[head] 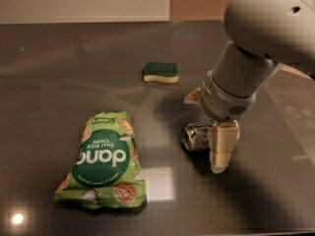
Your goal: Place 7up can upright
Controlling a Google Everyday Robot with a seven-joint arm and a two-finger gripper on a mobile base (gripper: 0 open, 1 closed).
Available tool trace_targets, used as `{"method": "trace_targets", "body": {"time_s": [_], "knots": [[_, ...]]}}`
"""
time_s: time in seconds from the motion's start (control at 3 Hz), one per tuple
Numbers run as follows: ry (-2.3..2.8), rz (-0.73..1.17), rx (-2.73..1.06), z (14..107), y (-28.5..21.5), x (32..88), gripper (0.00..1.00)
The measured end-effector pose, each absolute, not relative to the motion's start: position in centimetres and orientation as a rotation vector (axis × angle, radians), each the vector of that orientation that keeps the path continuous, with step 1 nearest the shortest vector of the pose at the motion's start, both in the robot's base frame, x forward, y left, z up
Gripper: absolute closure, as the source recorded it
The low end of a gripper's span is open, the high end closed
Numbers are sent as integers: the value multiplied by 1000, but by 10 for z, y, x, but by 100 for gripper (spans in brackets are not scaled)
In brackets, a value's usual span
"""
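The 7up can [196, 135] lies on its side on the dark table [59, 73], right of centre. Only its shiny left end and a bit of its side show; the rest is hidden behind my gripper. My gripper [207, 123] hangs from the grey arm directly over the can. One cream finger [222, 146] stands on the near side of the can, and the tip of the other finger [192, 97] shows on the far side. The jaws are apart, astride the can, which stays flat on the table.
A large green chips bag [104, 160] lies flat at the front left. A green-and-yellow sponge [161, 73] sits farther back, in the middle. The table's right edge [290, 127] runs close behind the arm.
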State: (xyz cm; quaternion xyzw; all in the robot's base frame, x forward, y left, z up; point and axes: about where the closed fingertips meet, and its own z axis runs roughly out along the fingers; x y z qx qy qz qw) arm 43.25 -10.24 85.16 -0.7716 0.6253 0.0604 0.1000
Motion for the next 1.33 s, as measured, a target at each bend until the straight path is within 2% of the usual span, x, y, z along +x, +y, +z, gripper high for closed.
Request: {"method": "trace_targets", "body": {"time_s": [0.33,0.67,1.0,1.33], "knots": [[1776,227,-2361,839,-95,428,16],[1754,253,-2387,840,-94,427,39],[1768,299,-2363,849,-95,430,64],[1784,446,-2218,868,-92,445,95]]}}
